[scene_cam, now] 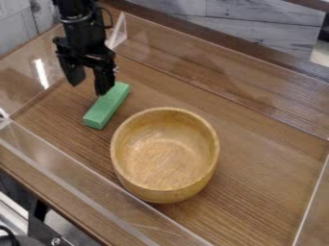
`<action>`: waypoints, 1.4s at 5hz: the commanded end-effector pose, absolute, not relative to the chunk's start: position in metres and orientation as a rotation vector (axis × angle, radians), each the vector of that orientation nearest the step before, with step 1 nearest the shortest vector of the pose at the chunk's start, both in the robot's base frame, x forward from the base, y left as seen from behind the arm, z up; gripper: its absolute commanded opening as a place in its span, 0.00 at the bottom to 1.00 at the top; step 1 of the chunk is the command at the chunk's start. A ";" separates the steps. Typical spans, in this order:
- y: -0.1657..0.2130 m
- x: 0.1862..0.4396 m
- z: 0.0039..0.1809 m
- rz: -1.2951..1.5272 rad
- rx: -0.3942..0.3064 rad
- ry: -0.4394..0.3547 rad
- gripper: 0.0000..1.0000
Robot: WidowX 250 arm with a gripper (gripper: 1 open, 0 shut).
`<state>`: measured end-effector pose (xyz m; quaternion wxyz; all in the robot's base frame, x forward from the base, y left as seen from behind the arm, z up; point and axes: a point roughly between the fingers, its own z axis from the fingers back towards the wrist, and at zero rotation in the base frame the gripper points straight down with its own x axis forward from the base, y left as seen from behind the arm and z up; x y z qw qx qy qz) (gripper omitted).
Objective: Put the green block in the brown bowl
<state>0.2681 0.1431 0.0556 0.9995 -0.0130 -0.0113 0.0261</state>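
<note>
- Nearest the viewer, a clear plastic wall (77,197) runs along the front edge of the wooden table (244,96), crossing the lower left of the view on a diagonal.
- The brown bowl (164,154) stands upright on the table just behind that wall, at the centre of the view. It is round, light brown, thick-walled, with a pale grainy interior. Nothing lies inside it.
- The green block (107,105) lies flat on the table at 10 o'clock from the bowl, just beside the rim; whether it touches the rim cannot be told. It is a solid bright green bar with a matte surface, rectangular and elongated. Its long axis runs from 7 o'clock to 1 o'clock. The near end points toward the front wall; the far end points toward the gripper.
- The gripper (87,74) hangs at 11 o'clock from the block, directly at the block's far end. It is black and points straight down. Its two fingers (103,78) stand apart, with a clear gap between them, and nothing is clamped in that gap. The right-hand fingertip in the view sits just above the block's far end; contact cannot be confirmed.
- Farther back, a second clear wall (232,43) borders the far edge of the table from 10 o'clock to 3 o'clock.
</note>
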 end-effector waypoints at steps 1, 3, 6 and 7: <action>0.145 0.286 0.067 0.052 -0.002 -0.078 1.00; 0.143 0.296 0.062 0.072 -0.014 -0.078 1.00; 0.143 0.304 0.056 0.096 -0.025 -0.067 1.00; 0.143 0.305 0.054 0.103 -0.028 -0.062 1.00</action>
